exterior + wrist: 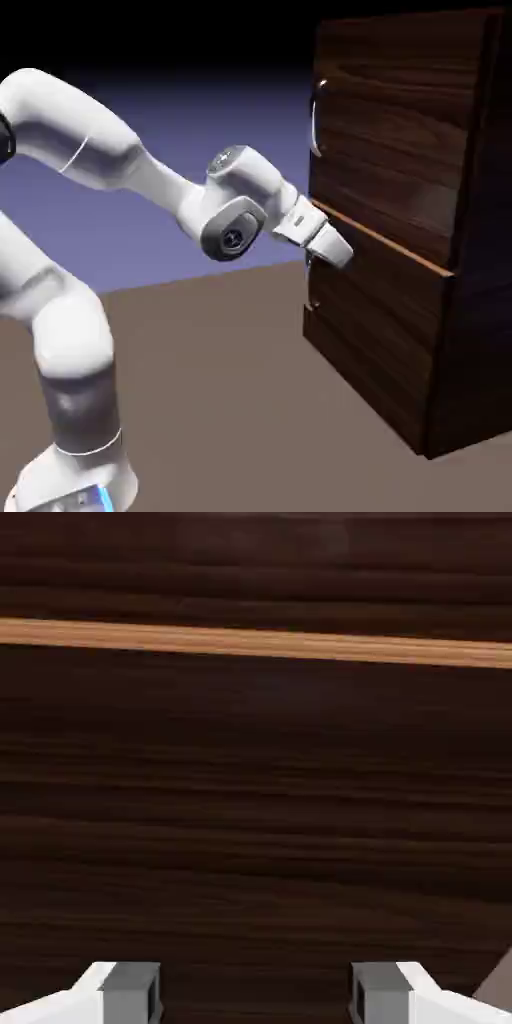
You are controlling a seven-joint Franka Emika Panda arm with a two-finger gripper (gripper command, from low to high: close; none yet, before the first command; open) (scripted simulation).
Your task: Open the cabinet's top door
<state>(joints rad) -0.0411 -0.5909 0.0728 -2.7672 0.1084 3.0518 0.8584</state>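
While the gripper point(256, 994) is standing wide open with nothing between its tips, the hand is hovering near the lower panel point(385, 310), below the orange strip point(256, 643). Above that strip, the top door point(400, 130) is sitting shut, its silver handle point(318, 118) up at the exterior view's left edge of it. Looks like approach stage, no grip. Next move: raise the hand, line up with that upper handle, then close.

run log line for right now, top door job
top door: closed | gripper: open, nothing held, near the orange-brown strip below the door | top door's handle: not gripped
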